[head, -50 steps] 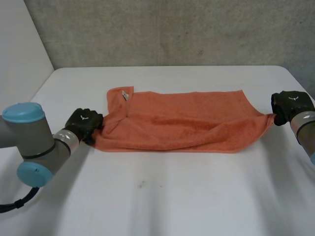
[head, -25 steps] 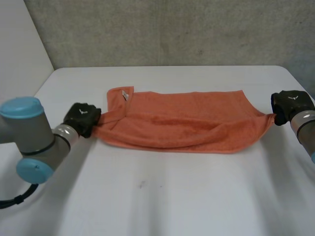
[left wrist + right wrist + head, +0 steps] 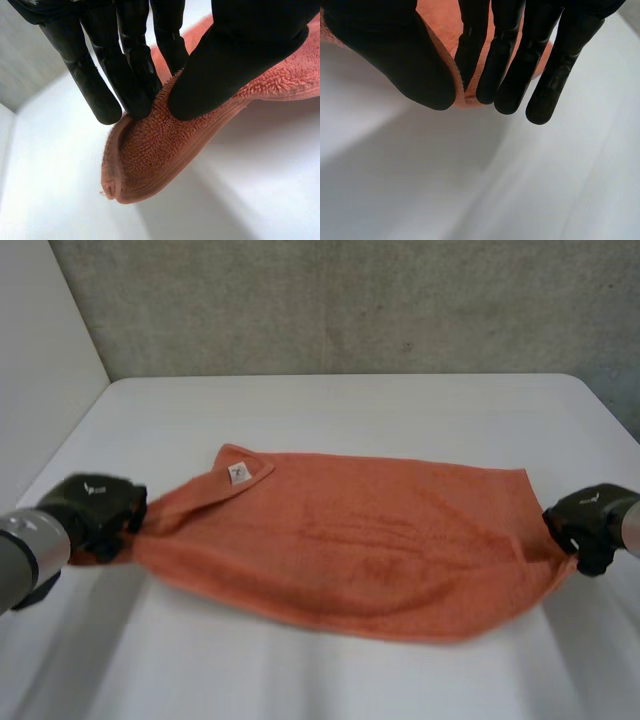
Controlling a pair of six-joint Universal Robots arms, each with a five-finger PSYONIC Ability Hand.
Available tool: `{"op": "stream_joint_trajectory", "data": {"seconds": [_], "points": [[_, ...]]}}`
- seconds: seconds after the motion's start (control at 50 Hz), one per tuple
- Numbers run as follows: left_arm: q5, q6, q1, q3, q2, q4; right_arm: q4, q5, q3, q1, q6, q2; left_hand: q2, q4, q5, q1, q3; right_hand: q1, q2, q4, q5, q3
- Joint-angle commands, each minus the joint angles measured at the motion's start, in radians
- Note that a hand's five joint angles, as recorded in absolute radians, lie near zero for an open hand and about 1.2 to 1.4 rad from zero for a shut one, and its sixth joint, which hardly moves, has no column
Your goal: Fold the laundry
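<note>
left hand [image 3: 92, 512] pinches towel [image 3: 360, 550] left corner, thumb against fingers. towel stretched mid-table [image 3: 330, 400], sagging. right hand [image 3: 590, 525] pinches right corner. risk: shallow right pinch slips under tension, corner drops, fold skews.

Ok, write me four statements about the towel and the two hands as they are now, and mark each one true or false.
1. The left hand pinches one end of the orange towel between its thumb and fingers. True.
2. The right hand lies open on the table, clear of the towel. False: it pinches the towel's opposite end between thumb and fingers.
3. A small white label shows on a turned-over corner of the towel, near the left hand's end. True.
4. The towel is folded into a small neat square. False: it is spread out wide between the two hands.
</note>
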State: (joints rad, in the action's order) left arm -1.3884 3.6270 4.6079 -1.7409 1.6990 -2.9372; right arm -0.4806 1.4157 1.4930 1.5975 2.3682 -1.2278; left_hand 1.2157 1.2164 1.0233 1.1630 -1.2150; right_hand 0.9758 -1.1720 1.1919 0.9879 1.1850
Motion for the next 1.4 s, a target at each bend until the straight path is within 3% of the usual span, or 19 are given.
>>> {"op": "stream_joint_trajectory", "data": {"seconds": [0.02,0.12,0.28,0.32,0.34,0.38,0.4,0.44,0.52,0.62,0.74,0.82,0.9,0.98,1.28,1.4], "points": [[-0.006,0.001,0.005,0.001,0.192,0.007,0.077,0.005,0.027,0.018,-0.018,0.016,0.181,0.180,0.198,0.233,-0.181,0.420,-0.224,0.204,0.234,0.211],[-0.009,0.007,-0.003,0.112,0.294,-0.034,0.168,0.011,-0.043,0.032,0.002,0.064,0.181,0.180,0.198,0.233,-0.181,0.420,-0.224,0.204,0.234,0.211],[-0.031,-0.013,-0.055,0.506,0.337,-0.155,0.307,0.014,-0.385,0.082,0.243,0.090,0.181,0.180,0.198,0.233,-0.181,0.420,-0.224,0.204,0.234,0.211],[-0.056,-0.042,-0.090,0.671,0.329,-0.279,0.416,0.019,-0.521,0.088,0.351,0.080,0.181,0.180,0.198,0.233,-0.181,0.420,-0.224,0.204,0.234,0.211],[-0.057,-0.042,-0.090,0.672,0.329,-0.280,0.416,0.019,-0.522,0.088,0.352,0.080,0.181,0.180,0.198,0.233,-0.181,0.420,-0.224,0.204,0.234,0.211],[-0.101,-0.094,-0.101,0.771,0.303,-0.480,0.586,0.038,-0.577,0.096,0.466,0.047,0.181,0.180,0.198,0.233,-0.181,0.420,-0.224,0.204,0.234,0.211],[-0.101,-0.094,-0.101,0.771,0.303,-0.481,0.586,0.039,-0.577,0.096,0.467,0.047,0.181,0.180,0.198,0.233,-0.181,0.420,-0.224,0.204,0.234,0.211],[-0.145,-0.136,-0.101,0.791,0.265,-0.629,0.754,0.083,-0.556,0.099,0.534,-0.008,0.181,0.180,0.198,0.233,-0.181,0.420,-0.224,0.204,0.234,0.211],[-0.161,-0.153,-0.106,0.768,0.248,-0.640,0.830,0.100,-0.493,0.099,0.539,-0.038,0.181,0.180,0.198,0.233,-0.181,0.420,-0.224,0.204,0.234,0.211],[-0.161,-0.156,-0.104,0.643,0.246,-0.582,0.775,0.077,-0.398,0.096,0.531,-0.036,0.181,0.180,0.198,0.233,-0.181,0.420,-0.224,0.204,0.234,0.211],[-0.166,-0.157,-0.087,0.416,0.266,-0.565,0.717,-0.026,-0.234,0.090,0.508,-0.022,0.181,0.180,0.198,0.233,-0.181,0.420,-0.224,0.204,0.234,0.211],[-0.161,-0.159,-0.080,0.255,0.323,-0.565,0.703,-0.145,-0.119,0.088,0.482,0.060,0.181,0.180,0.198,0.233,-0.181,0.420,-0.224,0.204,0.234,0.211],[-0.161,-0.157,-0.084,0.178,0.373,-0.563,0.679,-0.190,-0.071,0.087,0.468,0.134,0.181,0.180,0.198,0.233,-0.181,0.420,-0.224,0.204,0.234,0.211],[-0.162,-0.154,-0.098,0.112,0.419,-0.556,0.604,-0.189,-0.051,0.082,0.416,0.220,0.181,0.180,0.198,0.233,-0.181,0.420,-0.224,0.204,0.234,0.211],[-0.159,-0.162,-0.098,0.038,0.309,-0.525,0.501,-0.190,0.018,0.024,0.379,0.169,0.181,0.180,0.198,0.233,-0.181,0.420,-0.224,0.204,0.234,0.211],[-0.159,-0.163,-0.099,0.035,0.301,-0.520,0.571,-0.257,0.117,-0.010,0.344,0.162,0.181,0.180,0.198,0.233,-0.181,-0.097,0.293,-0.313,-0.284,-0.306]]}}
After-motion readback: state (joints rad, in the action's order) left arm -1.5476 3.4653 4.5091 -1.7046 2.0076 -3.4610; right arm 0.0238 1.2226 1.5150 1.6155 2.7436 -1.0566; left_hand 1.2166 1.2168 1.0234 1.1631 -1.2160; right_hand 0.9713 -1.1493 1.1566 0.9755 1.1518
